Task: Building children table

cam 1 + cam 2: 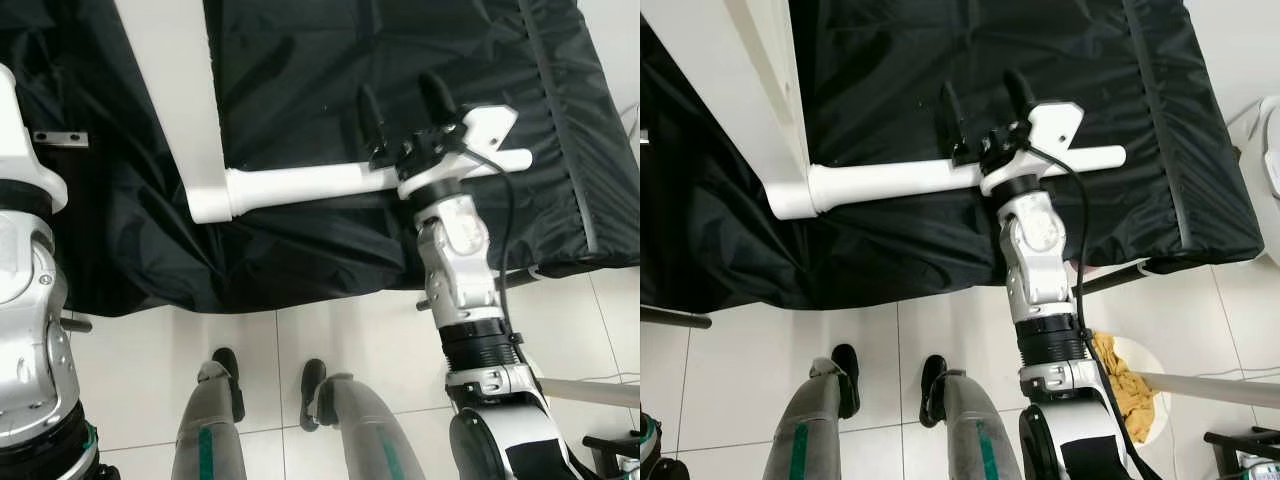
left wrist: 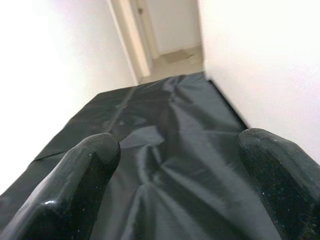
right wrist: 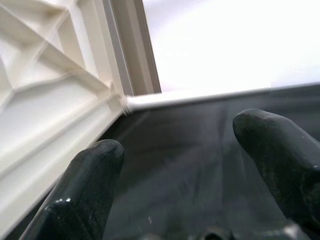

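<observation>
We're hovering the right gripper (image 1: 400,105) just past the white table leg (image 1: 330,185), fingers apart, gripping nothing — the leg is running crosswise under the wrist, plugged into the tabletop (image 1: 175,90). Left gripper (image 2: 175,165) — also spread, farther off.

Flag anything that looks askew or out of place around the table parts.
Nothing looks damaged or spilled. The white table leg lies flat across the black sheet, its end in the tabletop corner; the right gripper hangs open above it.
</observation>
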`<state>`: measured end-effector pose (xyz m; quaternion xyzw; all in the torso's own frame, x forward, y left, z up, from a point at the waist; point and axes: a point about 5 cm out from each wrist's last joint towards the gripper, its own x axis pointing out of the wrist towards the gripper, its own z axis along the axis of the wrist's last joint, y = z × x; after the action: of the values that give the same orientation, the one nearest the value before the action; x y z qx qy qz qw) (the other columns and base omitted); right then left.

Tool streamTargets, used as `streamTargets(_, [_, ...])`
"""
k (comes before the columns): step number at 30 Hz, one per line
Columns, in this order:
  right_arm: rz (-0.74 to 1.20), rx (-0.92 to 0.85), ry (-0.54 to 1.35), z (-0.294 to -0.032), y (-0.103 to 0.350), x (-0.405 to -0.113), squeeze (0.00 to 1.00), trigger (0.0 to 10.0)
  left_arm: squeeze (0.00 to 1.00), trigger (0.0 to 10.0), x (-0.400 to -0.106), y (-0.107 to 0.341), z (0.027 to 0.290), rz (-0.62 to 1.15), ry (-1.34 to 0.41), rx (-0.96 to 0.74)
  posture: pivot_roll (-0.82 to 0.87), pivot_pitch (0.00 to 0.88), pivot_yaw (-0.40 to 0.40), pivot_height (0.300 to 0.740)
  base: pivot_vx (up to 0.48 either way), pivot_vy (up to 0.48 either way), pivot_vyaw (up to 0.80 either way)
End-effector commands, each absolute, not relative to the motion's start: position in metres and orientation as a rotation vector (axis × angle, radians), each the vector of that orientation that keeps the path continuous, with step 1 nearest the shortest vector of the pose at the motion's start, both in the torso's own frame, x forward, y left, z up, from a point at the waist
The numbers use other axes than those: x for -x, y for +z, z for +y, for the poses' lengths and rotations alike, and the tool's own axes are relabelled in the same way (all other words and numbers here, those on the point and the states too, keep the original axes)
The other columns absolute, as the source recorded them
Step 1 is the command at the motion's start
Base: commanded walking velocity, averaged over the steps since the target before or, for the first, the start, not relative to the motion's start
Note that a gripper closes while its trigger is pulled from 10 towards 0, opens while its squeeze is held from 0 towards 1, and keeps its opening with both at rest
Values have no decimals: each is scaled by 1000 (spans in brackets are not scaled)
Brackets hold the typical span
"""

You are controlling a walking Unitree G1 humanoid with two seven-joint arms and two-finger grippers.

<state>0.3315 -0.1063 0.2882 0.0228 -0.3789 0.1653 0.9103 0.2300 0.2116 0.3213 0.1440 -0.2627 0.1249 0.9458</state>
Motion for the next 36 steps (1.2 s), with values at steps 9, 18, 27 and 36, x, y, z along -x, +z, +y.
streamTargets(9, [-681,-17,393,-109,267,-323,0,10000,0,10000,-216,296,192,-474,-12,-319,175,210,-109,740,0,0,0])
streamTargets(18, [-621,12,388,-116,255,-326,0,10000,0,10000,-204,288,190,-438,-154,-362,193,180,-130,740,0,0,0])
streamTargets(27, [-603,23,396,-114,252,-335,0,10000,0,10000,-191,270,173,-349,-359,-253,218,142,-152,740,0,0,0])
streamTargets(36, [-583,46,388,-116,246,-338,0,10000,0,10000,-199,252,153,-282,-544,-200,194,113,-133,740,0,0,0])
